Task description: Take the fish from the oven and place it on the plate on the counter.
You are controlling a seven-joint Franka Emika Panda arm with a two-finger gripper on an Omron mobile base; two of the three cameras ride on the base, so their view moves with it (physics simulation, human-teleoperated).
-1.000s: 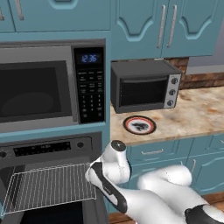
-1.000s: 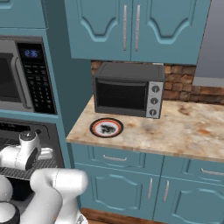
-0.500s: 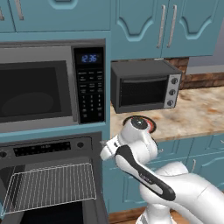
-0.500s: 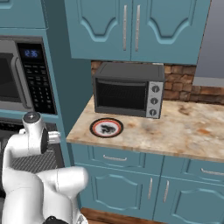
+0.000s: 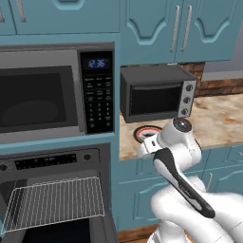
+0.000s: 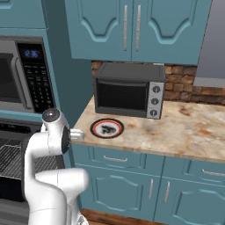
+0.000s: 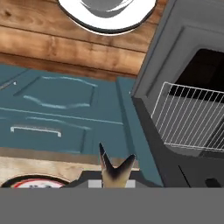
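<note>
– What has changed?

– The arm has swung up from the wide grey steel oven, whose white wire rack is bare, to the edge of the marbled beige stone table.

– And the fish?

– A tan, dark-edged forked fish tail shows; the tool seems clamped on it. The small round red-rimmed plate is near, so placing comes next.

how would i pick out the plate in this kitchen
Find the marbled beige counter right of the oven column. At its left end, just before the black toaster oven, lies a small round plate. Its red-orange rim and dark centre motif set it apart.
</note>
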